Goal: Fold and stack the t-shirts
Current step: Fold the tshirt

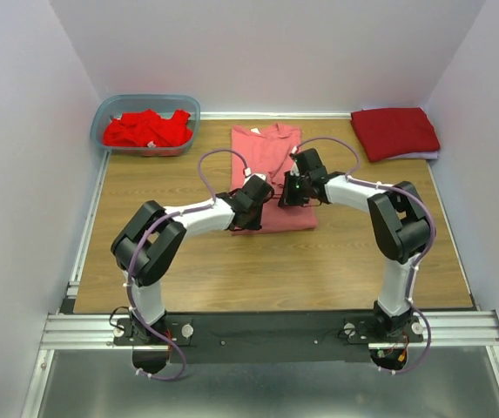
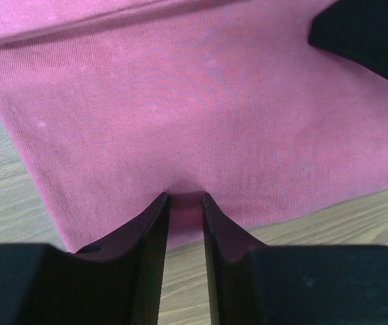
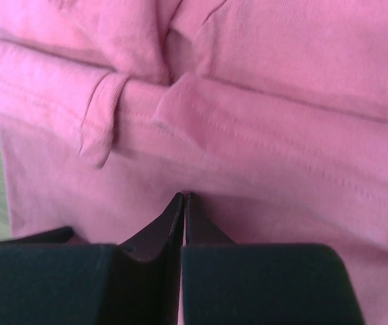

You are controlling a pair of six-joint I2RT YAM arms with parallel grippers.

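Far left: translucent blue-grey tub [image 1: 108, 111] at the far-left corner of the wooden table [image 1: 232, 270]. A loose heap of bright red tees [image 1: 147, 129] sits in it, unfolded and crumpled.

Centre: salmon-pink tee [image 1: 262, 148] flat on the table between the two arms, collar end far, hem end near. The sides look folded inward, so it reads as a narrow upright rectangle. The right wrist view shows a sleeve doubled over the body, cuff seam showing.

Left gripper [image 2: 185, 198]: down at the near-left part of the pink tee, right at the hem edge. In the left wrist view a small ridge of pink cloth stands up between the two fingers [image 2: 154, 230], with the fabric puckering in toward them. It is clamped on the tee's edge with a narrow gap filled by cloth. Bare wood shows on both sides of that edge. A dark shape at the top right of that view is probably the other arm, cannot confirm.

Right gripper [image 3: 182, 196]: just right of the left one, over the right-hand side of the pink tee, a little farther in. Its fingers [image 3: 156, 230] are pressed together, only a thin line between them, tips down in the cloth. Cannot tell whether a layer is caught between them.

The two grippers are close together, not touching in the top view.

Far right: darker crimson tee [image 1: 394, 132] folded into a neat square at the far-right corner, well apart from the pink one. A pale layer peeks out under its right edge, unclear what.
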